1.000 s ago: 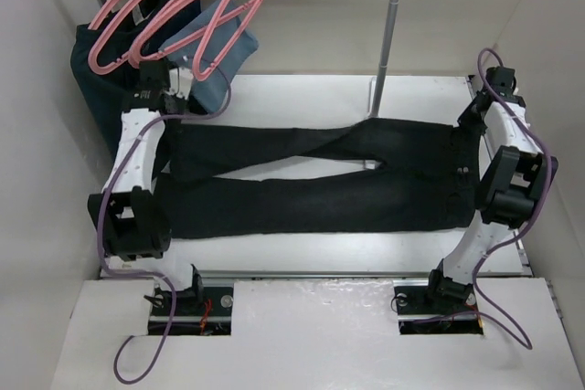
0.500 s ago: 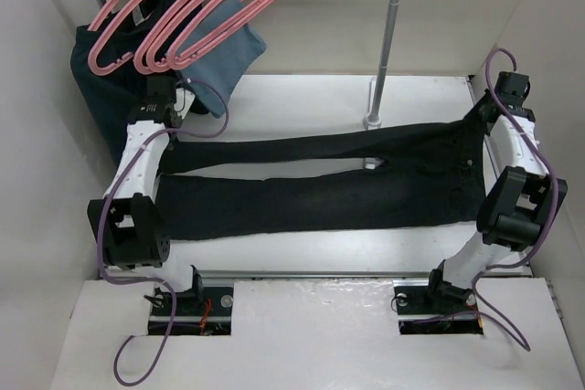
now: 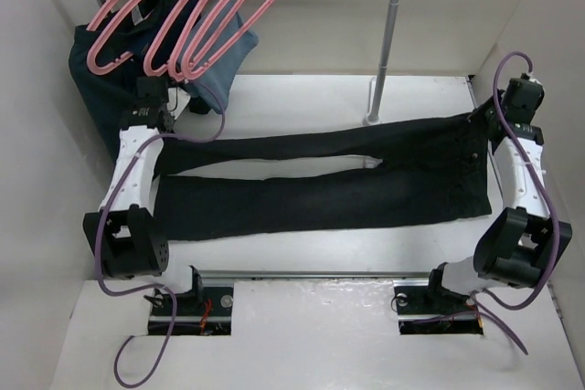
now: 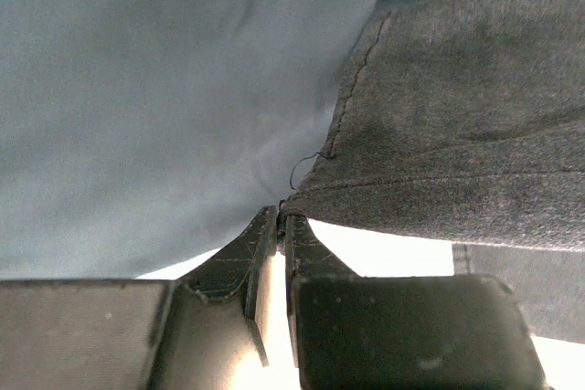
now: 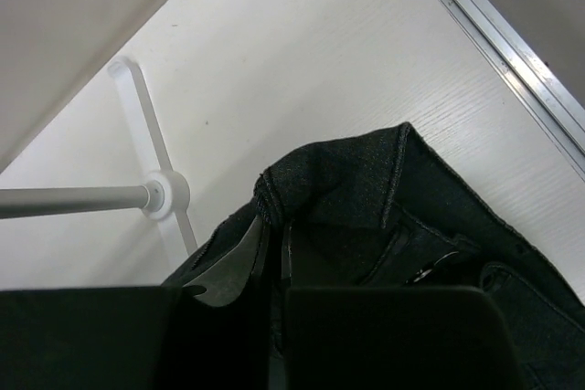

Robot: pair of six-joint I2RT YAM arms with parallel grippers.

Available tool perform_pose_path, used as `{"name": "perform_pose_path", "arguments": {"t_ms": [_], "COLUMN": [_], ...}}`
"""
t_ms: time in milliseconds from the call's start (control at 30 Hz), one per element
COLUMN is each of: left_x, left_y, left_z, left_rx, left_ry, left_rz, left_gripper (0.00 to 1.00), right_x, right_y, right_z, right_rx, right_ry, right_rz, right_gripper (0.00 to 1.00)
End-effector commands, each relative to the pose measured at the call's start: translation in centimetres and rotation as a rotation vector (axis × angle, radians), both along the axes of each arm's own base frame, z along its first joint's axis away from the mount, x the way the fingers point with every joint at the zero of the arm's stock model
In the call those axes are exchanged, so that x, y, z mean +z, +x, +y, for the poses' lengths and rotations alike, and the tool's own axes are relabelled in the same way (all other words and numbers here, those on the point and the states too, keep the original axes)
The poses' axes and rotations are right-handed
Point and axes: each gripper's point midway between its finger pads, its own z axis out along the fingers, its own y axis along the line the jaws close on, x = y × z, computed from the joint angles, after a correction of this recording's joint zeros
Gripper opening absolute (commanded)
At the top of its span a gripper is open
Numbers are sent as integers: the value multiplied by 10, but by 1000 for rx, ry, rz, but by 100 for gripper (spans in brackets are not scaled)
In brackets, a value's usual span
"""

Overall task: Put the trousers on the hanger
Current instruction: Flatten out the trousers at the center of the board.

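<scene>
The trousers (image 3: 320, 180), black jeans, lie stretched across the table, legs to the left, waistband to the right. My left gripper (image 3: 157, 125) is shut on the hem corner of the far leg (image 4: 457, 134); its jaws pinch the cloth edge in the left wrist view (image 4: 281, 216). My right gripper (image 3: 489, 116) is shut on the waistband's far corner (image 5: 347, 189), jaws closed on a fold there (image 5: 274, 235). Several pink hangers (image 3: 201, 15) hang at the back left, above and behind my left gripper.
A dark navy garment (image 3: 101, 79) and a light blue cloth (image 3: 224, 52) hang under the hangers at the back left; the blue cloth fills the left wrist view (image 4: 164, 89). A grey rack pole (image 3: 388, 34) stands on a white cross base (image 5: 164, 194) behind the trousers.
Both arms have pulled apart, left gripper toward the left and slightly to the front, right gripper toward the back right. The trousers are stretched straighter and flatter; the far leg's fold has been pulled out. The hangers swayed.
</scene>
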Motion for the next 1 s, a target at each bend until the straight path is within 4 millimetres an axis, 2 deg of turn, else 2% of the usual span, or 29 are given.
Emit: {"name": "perform_pose_path", "arguments": {"t_ms": [0,67,100,133,167,200,233,267,300,333,367,400,467,533,567,600,633,667,700,733,767,833,867,967], "left_x": [-21,-33,-51,-57,-53,-63,-64,-55,-53,-55,-42,-37,-23,-22,-7,-24,-29,-19,-24,-55,-65,-76,-89,-96], "left_y": [24,40,48,55,69,77,85,98,105,110,116,117,115,103,91,76,61,45,32,2,-15,-44,-51,-34], "left_z": [-11,-19,-19,-20,-18,-17,-16,-13,-11,-9,-7,-5,-5,-11,-10,-19,-21,-24,-26,-38,-44,-61,-64,-65], "left_rx": [-30,-26,-11,16,31,52,73,108,129,147,159,166,164,116,60,-6,-43,-87,-178,-257,-323,-455,-448,-374], "left_ry": [-32,-73,-86,-105,-104,-108,-111,-114,-111,-106,-103,-94,-95,-106,-89,-115,-106,-95,-60,-104,-117,-146,-153,-131], "left_rz": [-8,-13,21,4,-43,-48,-74,-140,-166,-174,-212,-225,-256,-224,-214,-146,-100,-102,-33,102,171,284,309,275], "left_gripper": [0,0,0,0,0,0,0,0,5,12,25,30,35,36,36,36,36,36,36,36,36,37,39,39], "right_x": [20,22,14,13,18,9,8,7,7,8,3,3,-3,-5,-7,-11,-16,-20,-14,-20,-17,-22,-22,-23], "right_y": [12,15,18,21,25,28,32,35,38,41,43,43,48,52,56,56,59,62,64,66,69,71,73,76], "right_z": [-14,-19,-23,-24,-28,-29,-27,-24,-22,-21,-22,-21,-19,-15,-18,-18,-15,-15,-16,-12,-9,-4,3,16], "right_rx": [-31,-46,-53,-53,-62,-62,-49,-26,-14,-11,-11,-16,-7,2,-12,-12,-3,-3,-8,1,3,14,31,65], "right_ry": [-29,-43,-49,-48,-56,-47,-39,-26,-20,-7,-3,5,9,11,14,19,22,26,30,34,26,15,1,-22], "right_rz": [-88,-73,-45,-42,-50,-23,-22,-26,-28,-34,-22,-24,-13,-9,-5,8,19,32,17,30,23,37,41,47], "right_gripper": [0,0,0,0,0,0,0,0,0,0,0,0,0,0,0,0,0,0,0,0,0,0,0,0]}}
